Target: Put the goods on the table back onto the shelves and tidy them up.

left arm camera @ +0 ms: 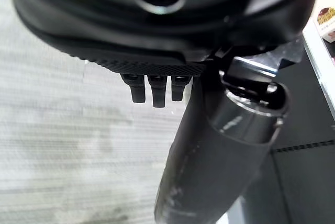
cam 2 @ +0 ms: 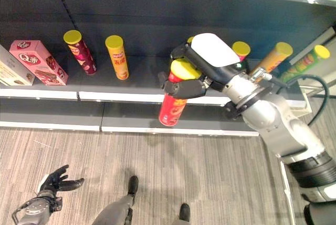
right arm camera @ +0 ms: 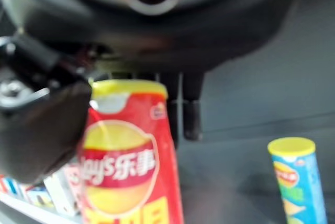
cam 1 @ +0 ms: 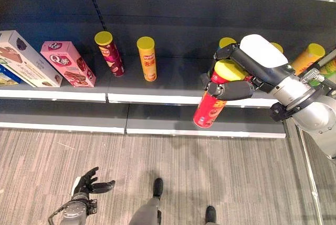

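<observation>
The right hand [cam 1: 239, 80], fingers curled round a red can [cam 1: 210, 106], carries it in front of the shelf [cam 1: 157, 91], apparently to be stood upright there; the left hand [cam 1: 86, 183] hangs open.

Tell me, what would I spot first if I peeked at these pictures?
First, the red chip can with a yellow lid, held in the right hand in front of the dark shelf. Next, more cans stand on that shelf, with a pink box leaning at its left. The left hand hangs open low over the floor.
</observation>
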Motion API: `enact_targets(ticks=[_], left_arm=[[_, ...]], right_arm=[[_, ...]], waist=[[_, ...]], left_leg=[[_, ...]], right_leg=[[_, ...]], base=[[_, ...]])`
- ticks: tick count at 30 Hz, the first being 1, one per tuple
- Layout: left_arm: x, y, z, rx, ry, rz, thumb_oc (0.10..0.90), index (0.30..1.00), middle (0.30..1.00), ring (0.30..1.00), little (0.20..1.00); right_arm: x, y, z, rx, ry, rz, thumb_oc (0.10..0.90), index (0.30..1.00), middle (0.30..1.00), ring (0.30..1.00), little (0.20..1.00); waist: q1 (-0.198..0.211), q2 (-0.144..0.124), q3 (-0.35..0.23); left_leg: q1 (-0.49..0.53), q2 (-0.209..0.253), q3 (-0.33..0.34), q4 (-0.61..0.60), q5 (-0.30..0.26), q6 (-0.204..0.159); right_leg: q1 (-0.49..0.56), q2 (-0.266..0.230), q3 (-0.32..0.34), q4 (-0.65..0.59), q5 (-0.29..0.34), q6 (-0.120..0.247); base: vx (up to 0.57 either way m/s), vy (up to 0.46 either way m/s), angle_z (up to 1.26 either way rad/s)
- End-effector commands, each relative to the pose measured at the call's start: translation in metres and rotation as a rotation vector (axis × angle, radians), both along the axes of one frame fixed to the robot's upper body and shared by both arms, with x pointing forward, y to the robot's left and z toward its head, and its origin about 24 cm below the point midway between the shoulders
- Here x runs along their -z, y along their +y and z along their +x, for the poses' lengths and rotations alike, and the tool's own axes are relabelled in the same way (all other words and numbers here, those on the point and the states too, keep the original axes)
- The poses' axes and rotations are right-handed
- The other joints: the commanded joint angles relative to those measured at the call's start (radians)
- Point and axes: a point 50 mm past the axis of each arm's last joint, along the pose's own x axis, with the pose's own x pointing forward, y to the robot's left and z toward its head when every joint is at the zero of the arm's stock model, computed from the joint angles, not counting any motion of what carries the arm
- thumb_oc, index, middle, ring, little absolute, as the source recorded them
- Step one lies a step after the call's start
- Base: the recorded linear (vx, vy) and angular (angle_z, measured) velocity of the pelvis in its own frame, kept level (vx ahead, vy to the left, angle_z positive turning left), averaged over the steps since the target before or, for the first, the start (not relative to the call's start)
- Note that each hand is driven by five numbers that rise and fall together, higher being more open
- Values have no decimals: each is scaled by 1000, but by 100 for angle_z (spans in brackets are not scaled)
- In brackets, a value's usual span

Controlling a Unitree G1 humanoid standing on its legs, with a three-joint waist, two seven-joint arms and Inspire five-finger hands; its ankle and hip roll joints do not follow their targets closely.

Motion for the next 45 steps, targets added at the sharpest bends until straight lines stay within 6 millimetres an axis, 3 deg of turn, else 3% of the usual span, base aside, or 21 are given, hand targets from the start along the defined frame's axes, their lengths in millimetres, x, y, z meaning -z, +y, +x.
enact_targets(ticks=[1, 3, 12, 21, 25, 30, 32, 37, 45], left_arm=[[2, 8, -18, -5, 28, 33, 800, 900, 900, 900, 900], [5, 0, -16, 14, 33, 9, 800, 900, 900, 900, 900], [16, -23, -19, 5, 21, -52, 800, 900, 900, 900, 900], [19, -29, -22, -8, 19, -65, 800, 900, 900, 900, 900], [20, -29, -23, -21, 23, -53, 800, 900, 900, 900, 900], [16, -31, -15, -23, -17, -45, 800, 900, 900, 900, 900], [13, -35, -9, -4, -41, -43, 800, 900, 900, 900, 900], [11, -43, -2, 25, -66, -45, 800, 900, 900, 900, 900], [6, -49, 11, 48, -101, -27, 800, 900, 900, 900, 900]], right_arm=[[-48, 16, -12, -117, -233, 116, 400, 300, 300, 300, 300], [-45, 18, -16, -108, -237, 53, 400, 300, 300, 300, 300], [-40, 39, -17, -208, -221, 96, 400, 300, 300, 300, 300], [-48, 45, -6, -164, -330, 87, 400, 300, 300, 300, 300], [-53, 37, 2, -76, -416, 97, 400, 300, 300, 300, 300], [-65, 13, 10, 93, -571, 130, 400, 300, 300, 300, 300], [-70, -10, 11, 231, -663, 112, 400, 300, 300, 300, 300], [-71, -33, 9, 364, -768, 148, 400, 300, 300, 300, 300], [-81, -51, 15, 500, -876, 155, 400, 300, 300, 300, 300]], waist=[[-15, -40, -66], [-24, -48, -29], [5, -59, -31], [45, -53, -13], [68, -45, 7], [92, -24, 38], [100, -11, 51], [106, 6, 65], [119, 17, 84]], left_leg=[[-25, 66, 4, 65, -122, -110], [17, 21, -31, 93, -147, -92], [16, 41, -60, 55, -128, -106], [-20, 47, -96, 38, -110, -111], [-47, 43, -115, 37, -101, -112], [-97, 30, -146, 38, -88, -115], [-123, 25, -154, 38, -85, -118], [-154, 13, -166, 36, -79, -119], [-189, 4, -173, 26, -69, -122]], right_leg=[[-105, 94, -10, -23, 4, -38], [-92, 128, 26, -55, -12, -34], [-68, 134, -5, -76, -6, -46], [-73, 130, -43, -73, -28, -52], [-85, 125, -60, -69, -32, -53], [-121, 118, -89, -57, -35, -53], [-135, 113, -107, -53, -37, -53], [-144, 103, -131, -59, -38, -49], [-168, 95, -138, -72, -31, -42]], base=[[168, 56, -28], [200, 57, -11], [41, -60, 31], [3, -44, 17], [-25, -24, 17], [-23, -16, 25], [12, -23, 27], [10, -1, 31], [2, 12, 9]])
